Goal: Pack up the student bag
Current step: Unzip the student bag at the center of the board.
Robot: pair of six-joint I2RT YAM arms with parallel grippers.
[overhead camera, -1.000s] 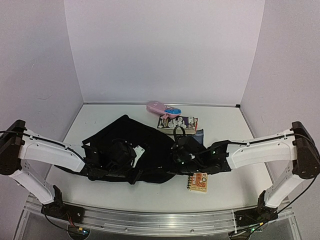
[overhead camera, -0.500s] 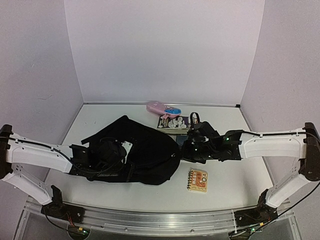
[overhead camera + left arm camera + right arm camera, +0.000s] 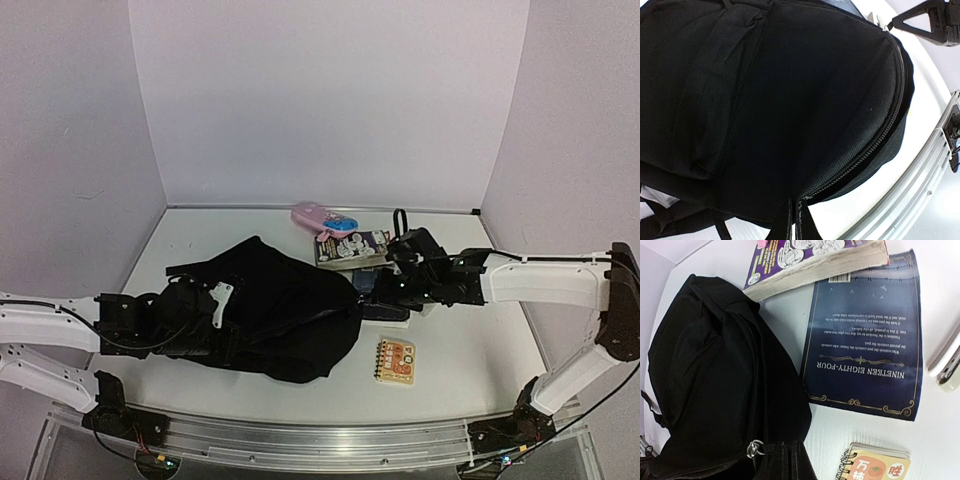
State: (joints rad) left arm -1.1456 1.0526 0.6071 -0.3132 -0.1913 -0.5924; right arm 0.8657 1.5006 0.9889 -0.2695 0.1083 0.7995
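Student bag: I am viewing the student bag point(image 3: 285, 320) lying slumped on the desk point(image 3: 470, 370), left of centre, with its right edge just beside the books.
Left claw: The left claw point(image 3: 794, 212) is pinching fully closed on the bag's rim, where the zipper track point(image 3: 875, 145) is ending.
Right claw: The right claw point(image 3: 788, 462) is clamping fully closed on bag fabric, just beside the metal zip pull point(image 3: 755, 448).
Step in hand: I am judging that the two claws are positioning the bag and preparing its mouth for loading; nothing appears packed yet.
Technique: I am advising a slow, level pull in opposite directions, keeping the fabric taut but not lifting it. The cloth is soft and may be slipping out of a thin pinch. The right claw should be working away from the books.
Readable writing: The dark blue book point(image 3: 865, 340) is showing "NINETEEN EIGHTY-FOUR", upside down in the right wrist view.
Other items: The comic-covered paperback point(image 3: 810, 260) is overlapping that book; its text is too small to read. The spiral notebook point(image 3: 395, 360) is showing orange fruit art and characters I cannot read. The pink pencil case point(image 3: 322, 217) is lying farthest back.
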